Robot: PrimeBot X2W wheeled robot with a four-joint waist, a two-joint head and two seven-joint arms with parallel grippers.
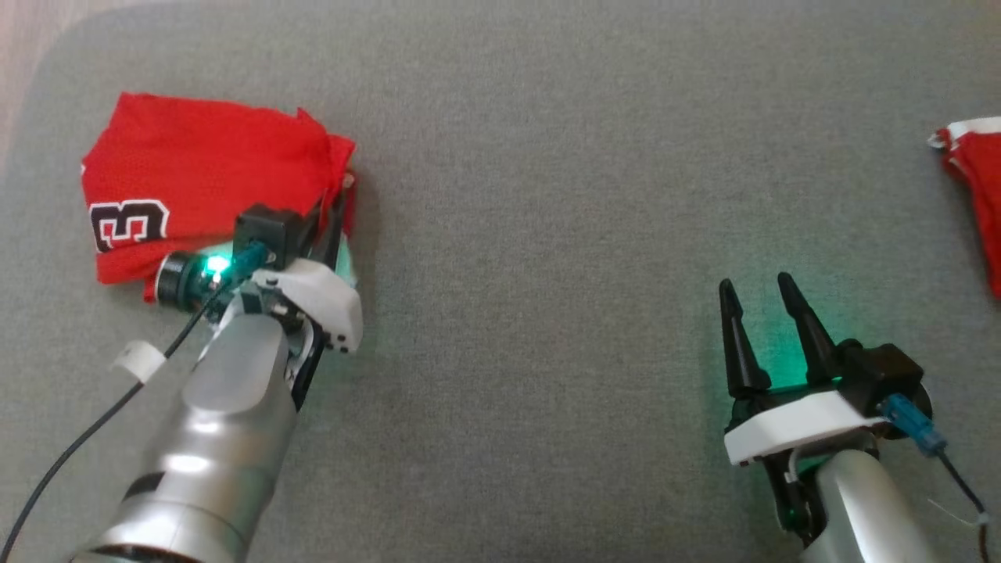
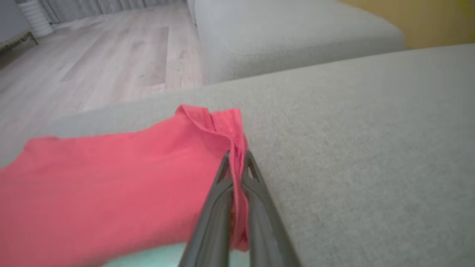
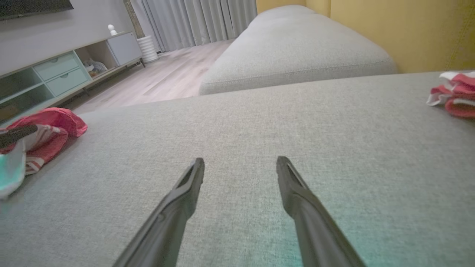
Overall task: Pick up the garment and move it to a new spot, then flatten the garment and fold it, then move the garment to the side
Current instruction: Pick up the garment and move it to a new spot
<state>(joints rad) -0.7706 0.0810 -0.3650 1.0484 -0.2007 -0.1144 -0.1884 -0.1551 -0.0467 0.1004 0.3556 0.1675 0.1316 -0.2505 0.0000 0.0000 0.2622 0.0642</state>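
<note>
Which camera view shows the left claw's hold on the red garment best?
The left wrist view: the left claw is shut on the red garment, close up. The head view has the wrist partly blocking that grip; the right wrist view shows the garment small, far left.

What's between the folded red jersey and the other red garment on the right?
Bare grey cushion between jersey and garment, in the head view.

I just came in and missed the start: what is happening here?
The robot's left gripper is shut on the right edge of a red jersey, which lies folded at the left of the grey cushion. Its right gripper is open above bare fabric, holding nothing. Another red and white garment lies at the far right.
</note>
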